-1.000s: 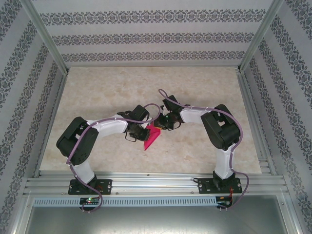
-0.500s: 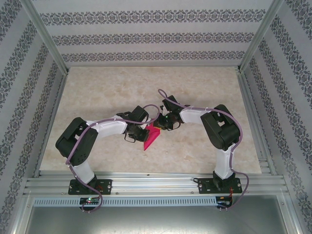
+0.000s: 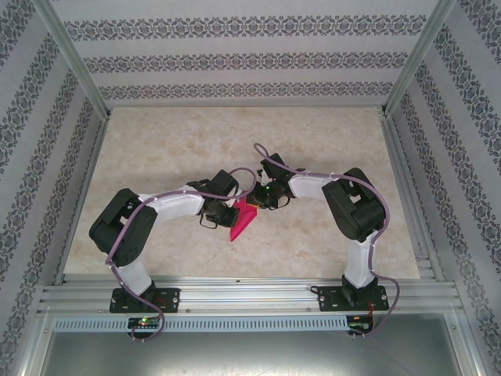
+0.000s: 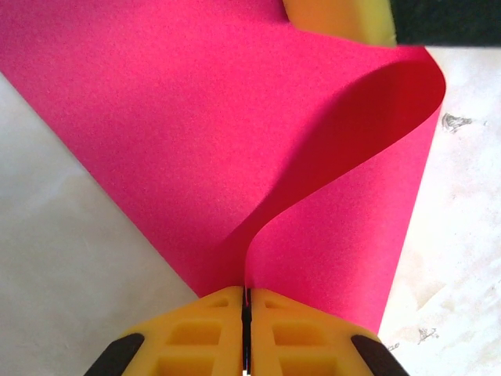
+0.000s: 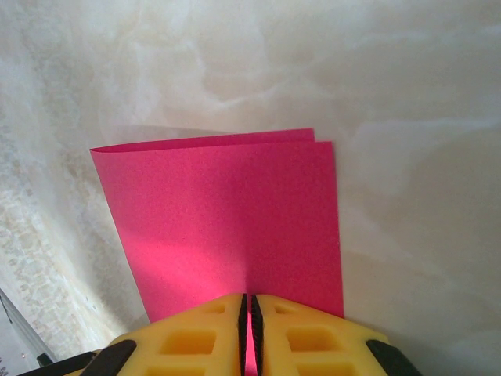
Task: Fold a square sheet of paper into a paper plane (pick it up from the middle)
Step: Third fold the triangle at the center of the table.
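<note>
Over the bench (image 3: 313,141), with the left end effector (image 4: 246,296) clamped on the square sheet of paper (image 5: 227,211) and right end effector slightly open over it, line edges up squarely before creasing.

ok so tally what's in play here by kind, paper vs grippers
pink paper sheet: 1, partly folded over on itself
grippers: 2, the left gripper and the right gripper, the left shut on an edge of the sheet, the right slightly open
total: 3
</note>
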Controlling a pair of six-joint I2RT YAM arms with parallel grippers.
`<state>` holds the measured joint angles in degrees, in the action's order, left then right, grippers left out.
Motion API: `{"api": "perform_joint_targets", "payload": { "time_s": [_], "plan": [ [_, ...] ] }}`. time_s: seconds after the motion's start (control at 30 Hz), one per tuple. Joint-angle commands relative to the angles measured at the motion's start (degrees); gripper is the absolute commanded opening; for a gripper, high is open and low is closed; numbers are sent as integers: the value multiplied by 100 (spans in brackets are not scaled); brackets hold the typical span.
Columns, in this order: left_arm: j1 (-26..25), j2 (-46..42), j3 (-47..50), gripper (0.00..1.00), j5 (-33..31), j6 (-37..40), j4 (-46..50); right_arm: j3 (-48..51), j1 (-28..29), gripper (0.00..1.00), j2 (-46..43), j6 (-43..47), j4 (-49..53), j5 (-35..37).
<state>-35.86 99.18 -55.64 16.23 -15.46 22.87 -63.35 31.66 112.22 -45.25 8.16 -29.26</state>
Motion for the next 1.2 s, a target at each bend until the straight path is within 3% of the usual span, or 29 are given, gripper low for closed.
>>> {"api": "perform_joint_targets", "payload": {
  "time_s": [0.0, 0.23, 0.43, 0.57, 0.73, 1.0, 1.17],
  "plan": [
    [88, 108, 33, 11, 35, -67, -23, 159, 86, 14, 67, -96, 296, 243],
    [88, 224, 73, 11, 94, -41, -65, 185, -50, 19, -497, -399, -214, -53],
    [92, 195, 65, 11, 106, -66, -55, 538, -266, 22, -1501, -406, 224, 655],
    [88, 112, 149, 10, 107, -106, -107, 1412, -197, 14, -2180, -815, -404, 729],
    [88, 111, 146, 10, 106, -88, -68, 2485, 369, 0, -2789, -1578, -1679, 763],
    [88, 98, 167, 11, 228, -46, -37, 2723, 1798, 0, -2298, -2423, -2859, 1155],
    [88, 145, 163, 11, 355, -18, -20, 2459, 2221, 0, -1659, -2725, -3035, 1261]
  ]
}}
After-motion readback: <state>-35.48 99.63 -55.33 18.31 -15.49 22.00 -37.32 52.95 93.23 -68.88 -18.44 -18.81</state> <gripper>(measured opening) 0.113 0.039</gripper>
